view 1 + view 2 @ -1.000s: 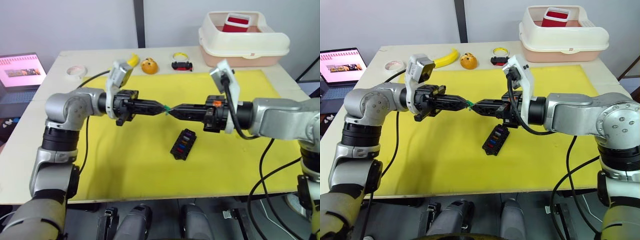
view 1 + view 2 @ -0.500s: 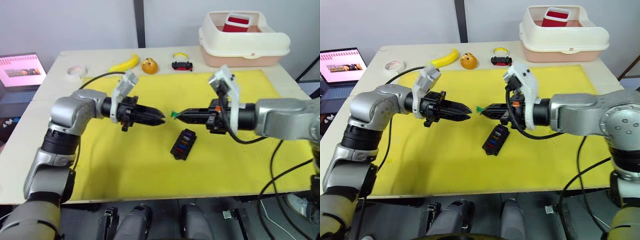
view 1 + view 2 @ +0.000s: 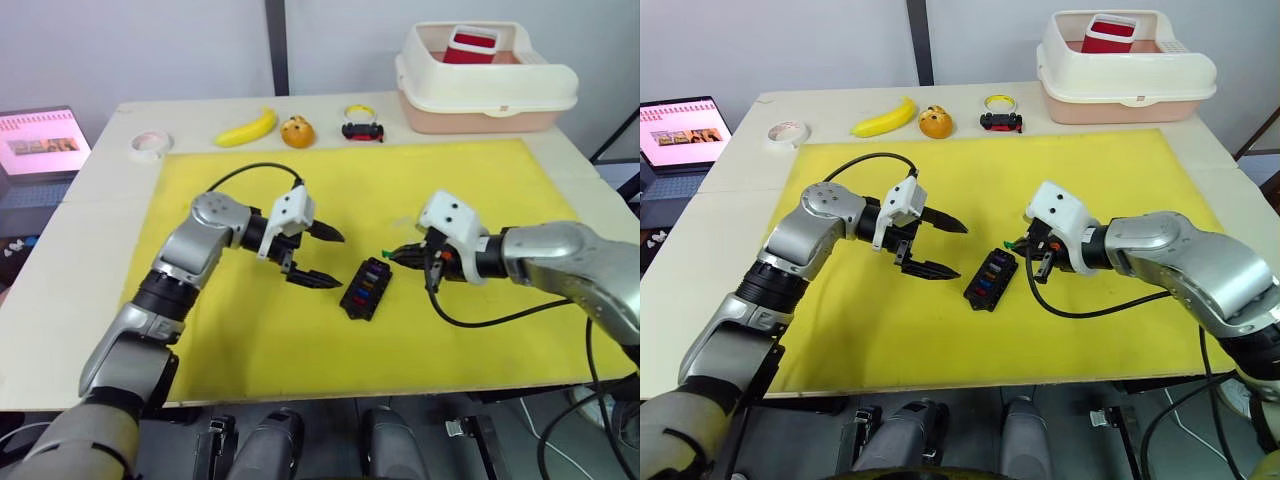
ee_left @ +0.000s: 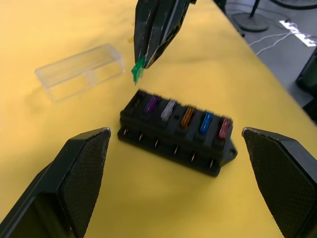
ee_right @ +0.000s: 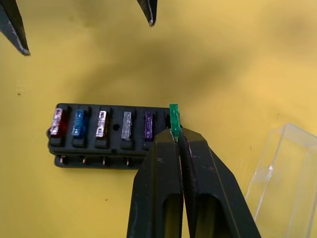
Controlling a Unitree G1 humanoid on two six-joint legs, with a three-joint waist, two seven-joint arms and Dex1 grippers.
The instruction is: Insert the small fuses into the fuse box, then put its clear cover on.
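The black fuse box lies on the yellow mat with several small fuses seated in one row. My right gripper is shut on a green fuse and holds it upright over the empty end slot beside the purple fuse. Whether it touches the slot I cannot tell. Just left of the box, my left gripper is wide open and holds nothing, its fingers pointing at the box. The clear cover lies on the mat just beyond the box.
At the table's back edge lie a banana, an orange toy, a small toy car and a tape roll. A cream tub stands at the back right. A laptop sits off the left side.
My left gripper opened and let go of the green fuse, leaving it in the right gripper. Both arms came down from mid-air to the fuse box.
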